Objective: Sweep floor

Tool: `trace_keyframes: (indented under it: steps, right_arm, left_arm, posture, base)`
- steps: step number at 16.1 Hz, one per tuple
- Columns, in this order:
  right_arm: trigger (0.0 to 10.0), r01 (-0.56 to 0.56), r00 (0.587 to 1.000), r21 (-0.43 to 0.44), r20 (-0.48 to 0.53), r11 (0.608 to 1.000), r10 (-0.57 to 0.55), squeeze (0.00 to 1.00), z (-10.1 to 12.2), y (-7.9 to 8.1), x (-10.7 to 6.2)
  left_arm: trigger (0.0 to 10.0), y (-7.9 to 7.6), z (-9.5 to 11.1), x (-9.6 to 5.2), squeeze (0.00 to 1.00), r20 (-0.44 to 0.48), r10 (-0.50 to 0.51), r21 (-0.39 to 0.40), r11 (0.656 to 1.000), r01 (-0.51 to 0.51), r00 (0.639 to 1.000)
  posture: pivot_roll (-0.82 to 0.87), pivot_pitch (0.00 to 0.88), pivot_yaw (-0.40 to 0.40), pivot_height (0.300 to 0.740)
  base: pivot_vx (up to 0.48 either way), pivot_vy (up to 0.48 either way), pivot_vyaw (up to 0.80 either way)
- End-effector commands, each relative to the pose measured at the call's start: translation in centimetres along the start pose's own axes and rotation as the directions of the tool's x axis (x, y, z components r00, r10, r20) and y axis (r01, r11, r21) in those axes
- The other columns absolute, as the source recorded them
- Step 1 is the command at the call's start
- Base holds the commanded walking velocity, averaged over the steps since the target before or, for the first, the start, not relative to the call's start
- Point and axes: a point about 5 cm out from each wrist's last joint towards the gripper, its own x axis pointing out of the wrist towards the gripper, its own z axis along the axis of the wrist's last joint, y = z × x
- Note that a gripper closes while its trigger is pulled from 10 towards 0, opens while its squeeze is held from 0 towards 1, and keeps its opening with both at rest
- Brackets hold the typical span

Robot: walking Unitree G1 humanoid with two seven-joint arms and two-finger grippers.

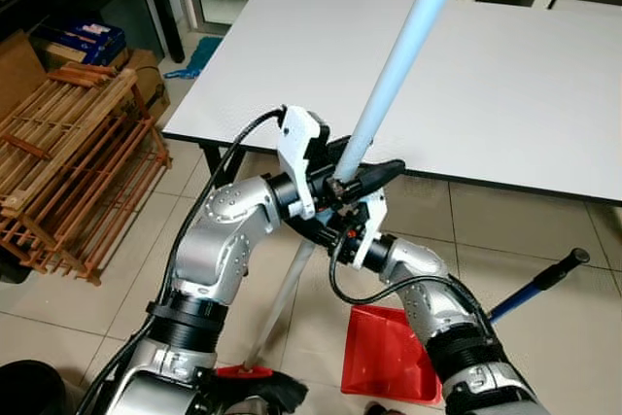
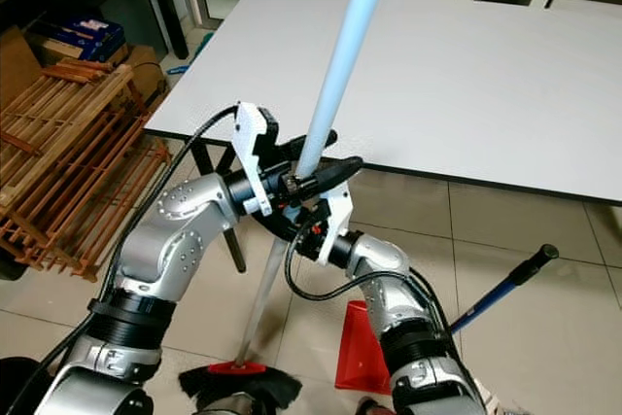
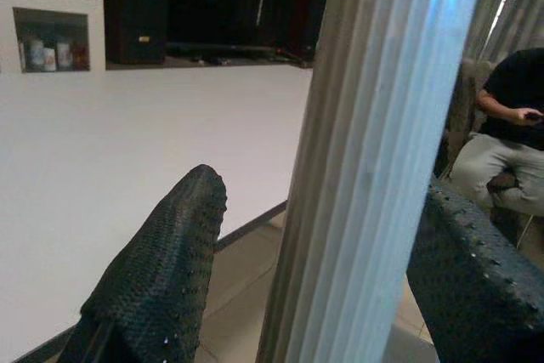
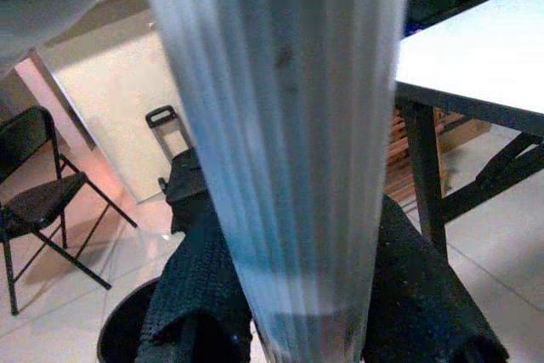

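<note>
The broom's pale blue handle (image 1: 410, 34) rises slanting over the table edge, and its silver lower shaft (image 1: 282, 300) runs down to the red and black broom head (image 2: 238, 378) on the tiles by my feet. My left gripper (image 1: 358, 164) is open around the handle at mid-height, in front of the table edge. Just below it my right gripper (image 1: 328, 223) is shut on the same handle. In the left wrist view the ribbed handle (image 3: 374, 167) stands between the black fingers (image 3: 161, 269). The right wrist view has the handle (image 4: 289, 125) pressed between the pads (image 4: 200, 286).
A white table (image 1: 505, 75) stands straight ahead. A red dustpan (image 1: 389, 357) with a blue handle (image 1: 539, 284) lies on the tiles at my right. A wooden rack (image 1: 68, 162) leans at the left. A seated person (image 3: 510, 142) and a folding chair (image 4: 42, 201) are nearby.
</note>
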Motion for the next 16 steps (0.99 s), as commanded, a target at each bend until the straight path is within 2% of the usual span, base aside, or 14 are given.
trace_keyframes:
  steps: [1, 5, 7, 8, 9, 10, 16]
  right_arm:
    - [10.0, -0.097, 0.995, -0.002, -0.037, 0.995, 0.097, 0.00, -0.6, 1.6, 1.2]
    - [10.0, -0.103, 0.993, 0.004, -0.053, 0.995, 0.103, 0.00, -0.8, 1.8, 1.2]
    - [10.0, -0.091, 0.993, 0.008, -0.074, 0.996, 0.091, 0.00, -1.4, 1.8, 1.0]
    - [10.0, -0.094, 0.992, 0.009, -0.083, 0.995, 0.095, 0.00, -1.7, 1.9, 0.9]
    - [10.0, -0.098, 0.991, 0.009, -0.087, 0.995, 0.098, 0.00, -1.7, 2.0, 0.8]
    - [10.0, -0.098, 0.991, 0.009, -0.087, 0.995, 0.099, 0.00, -1.7, 2.0, 0.8]
    - [10.0, -0.092, 0.991, 0.003, -0.093, 0.996, 0.092, 0.00, -1.8, 2.0, 0.7]
  left_arm:
    - [10.0, -0.1, 0.6, 0.3, 0.00, 0.017, -0.013, 0.012, 1.000, 0.013, 1.000]
    - [10.0, 0.3, 1.1, -0.2, 0.00, 0.037, 0.009, 0.027, 1.000, -0.010, 0.999]
    - [10.0, 0.9, 2.2, -0.4, 0.00, 0.090, 0.048, 0.025, 0.998, -0.051, 0.995]
    - [9.5, 1.2, 2.9, -0.5, 0.00, 0.112, 0.061, 0.035, 0.997, -0.065, 0.992]
    - [2.1, 1.3, 3.1, -0.5, 0.00, 0.118, 0.062, 0.040, 0.997, -0.067, 0.991]
    - [0.0, 1.3, 3.1, -0.5, 0.00, 0.116, 0.057, 0.038, 0.997, -0.062, 0.992]
    - [0.0, 1.1, 3.2, -0.4, 0.00, 0.115, 0.043, 0.041, 0.998, -0.048, 0.992]
  posture:
    - [0.03, 0.058, -0.004, 0.740]
    - [0.03, 0.044, -0.002, 0.740]
    - [0.03, 0.039, -0.002, 0.740]
    - [0.03, 0.035, -0.004, 0.740]
    - [0.03, 0.033, -0.004, 0.740]
    - [0.03, 0.033, -0.004, 0.740]
    - [0.03, 0.032, -0.003, 0.740]
  base:
    - [0.000, 0.000, 0.00]
    - [0.000, 0.000, 0.00]
    - [0.000, 0.000, 0.00]
    - [0.000, 0.000, 0.00]
    - [0.000, 0.000, 0.00]
    - [0.000, 0.000, 0.00]
    - [0.000, 0.000, 0.00]
